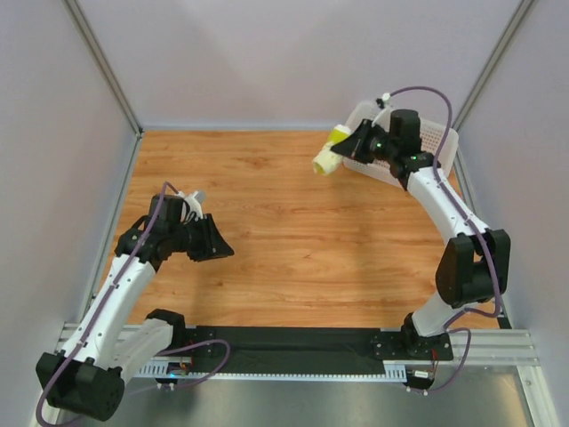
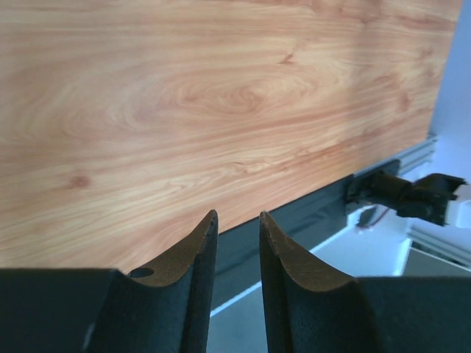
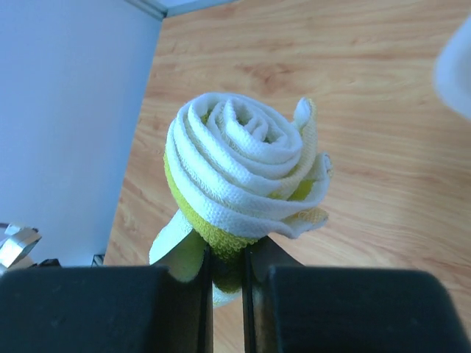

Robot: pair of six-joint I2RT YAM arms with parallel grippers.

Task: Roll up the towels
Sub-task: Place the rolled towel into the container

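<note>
The cream-yellow towel (image 3: pixel 243 165) is wound into a tight spiral roll. Its end shows white waffle weave, lime-green runs along the underside, and 1 loose corner sticks up. The right fingers (image 3: pixel 254 294) pinch its lower edge, holding it off the bench (image 1: pixel 293 222) at the far right, just left of the white basket (image 1: pixel 442 140). The left fingers (image 2: pixel 195 257) stand slightly spread at the near left. Wood runs wide between the 2 arms, and grey walls (image 1: pixel 267 62) close the left, far and right edges.

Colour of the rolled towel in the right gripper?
Towel: cream-white with lime green; right wrist view.
</note>
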